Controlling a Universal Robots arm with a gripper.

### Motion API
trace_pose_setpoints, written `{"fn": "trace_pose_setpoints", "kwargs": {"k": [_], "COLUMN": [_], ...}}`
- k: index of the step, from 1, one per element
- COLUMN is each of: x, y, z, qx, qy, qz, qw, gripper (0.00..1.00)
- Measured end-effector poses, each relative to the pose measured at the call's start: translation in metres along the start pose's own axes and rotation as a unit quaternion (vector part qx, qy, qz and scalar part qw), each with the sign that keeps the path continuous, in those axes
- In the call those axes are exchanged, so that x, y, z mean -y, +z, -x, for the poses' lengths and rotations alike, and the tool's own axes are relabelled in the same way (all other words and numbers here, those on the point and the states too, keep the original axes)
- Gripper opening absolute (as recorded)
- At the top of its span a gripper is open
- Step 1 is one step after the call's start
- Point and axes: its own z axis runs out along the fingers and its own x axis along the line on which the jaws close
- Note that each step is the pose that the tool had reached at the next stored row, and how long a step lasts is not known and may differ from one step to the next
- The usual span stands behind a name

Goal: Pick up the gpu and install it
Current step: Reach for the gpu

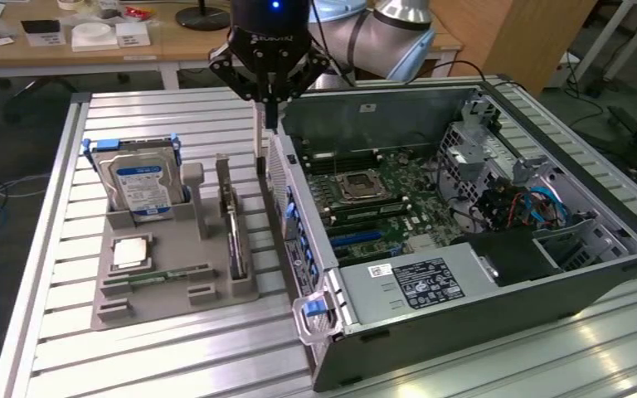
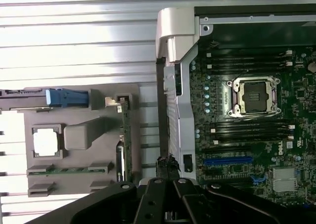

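The gpu stands on its long edge in a slot of the grey parts holder, left of the open computer case in the exterior view. In the wrist view the gpu shows as a thin edge-on card. My gripper hangs shut with nothing between its fingers. It sits above the case wall, alongside the card. In the wrist view the gripper lies over the case's rear wall. The motherboard lies exposed, with blue expansion slots.
A hard drive with a blue label stands upright in the holder, with a CPU chip and a RAM stick lying in front. The case holds a power supply and drive cage. A slatted aluminium table carries everything.
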Motion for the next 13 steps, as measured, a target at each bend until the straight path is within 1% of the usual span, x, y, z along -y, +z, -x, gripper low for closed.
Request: {"fn": "trace_pose_setpoints", "kwargs": {"k": [8,13], "x": [0.0006,0.0013], "y": [-0.0001,0.0], "z": [-0.008,-0.017], "qx": [0.0,0.0], "qy": [0.0,0.0], "qz": [0.0,0.0], "qw": [1.0,1.0], "gripper": [0.11,0.11]}}
